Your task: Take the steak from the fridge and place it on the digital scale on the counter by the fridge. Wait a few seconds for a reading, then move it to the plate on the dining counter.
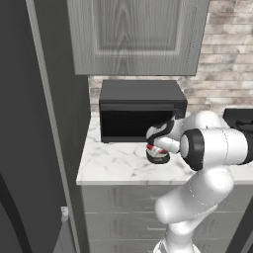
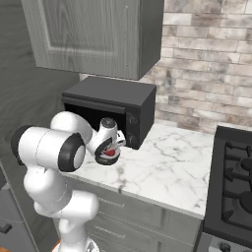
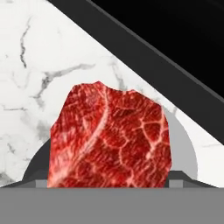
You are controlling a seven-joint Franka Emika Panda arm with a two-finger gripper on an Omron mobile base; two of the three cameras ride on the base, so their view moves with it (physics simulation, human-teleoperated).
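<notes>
The fridge point(image 1: 29, 123) fills the left side of the left base frame as a tall dark grey wall, and to its right the short marble counter point(image 1: 118, 165) runs across the middle of that frame above grey drawer fronts. At the back of the counter sits the black microwave point(image 1: 141, 109), its dark front also cutting across the upper right of my hand frame. My arm bends in from the lower right of the left base frame, and my pincer point(image 1: 159, 148) hangs low over the counter just in front of the microwave. Below it, at the centre of the left base frame, is the digital scale point(image 1: 158, 158), a small dark disc whose grey face shows behind the meat in my hand frame. The steak point(image 3: 109, 138) sits between my fingertips at the bottom centre of that frame, directly over the scale. I judge my pincer to be closed on the steak, though whether the meat already rests on the disc I cannot tell. The risk I see is releasing while off-centre: the steak looks nearly as wide as the disc, so it could droop over the rim onto the marble and give no true reading. I am also close to the microwave front and could bump it on lifting away.
</notes>
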